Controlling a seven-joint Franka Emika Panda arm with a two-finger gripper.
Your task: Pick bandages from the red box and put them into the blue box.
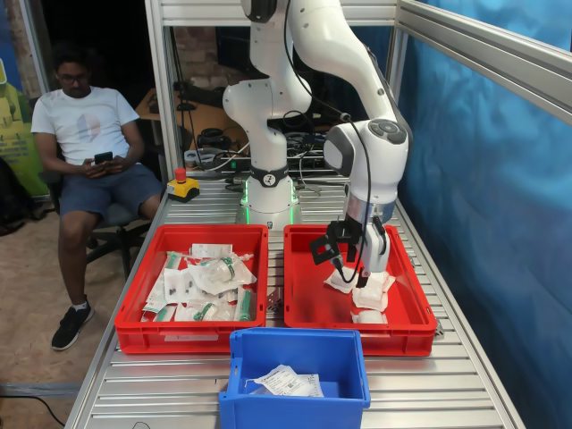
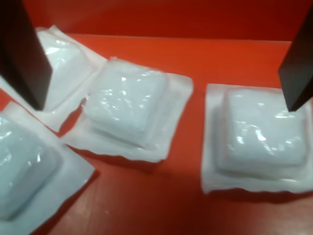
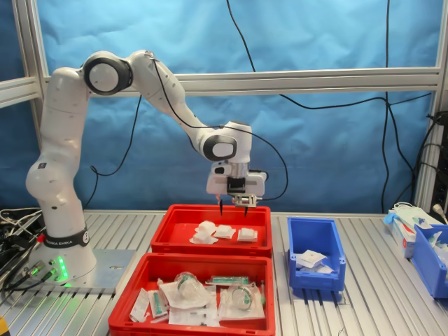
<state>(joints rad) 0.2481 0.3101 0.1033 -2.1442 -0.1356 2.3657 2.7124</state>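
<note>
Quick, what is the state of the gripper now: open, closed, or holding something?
Gripper: open, holding nothing; its dark fingers stand wide apart above the puffy white wrapped bandages in the shallow red plastic tray.

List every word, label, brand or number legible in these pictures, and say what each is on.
"FRANKA EMIKA": seemingly the small print on the black band around the arm's base in the second exterior view, barely legible.
Green markings on the packets in the other red tray: too small to read.
Print on the packet in the blue box: blurred.
Bandages in the wrist view: no text.
</note>
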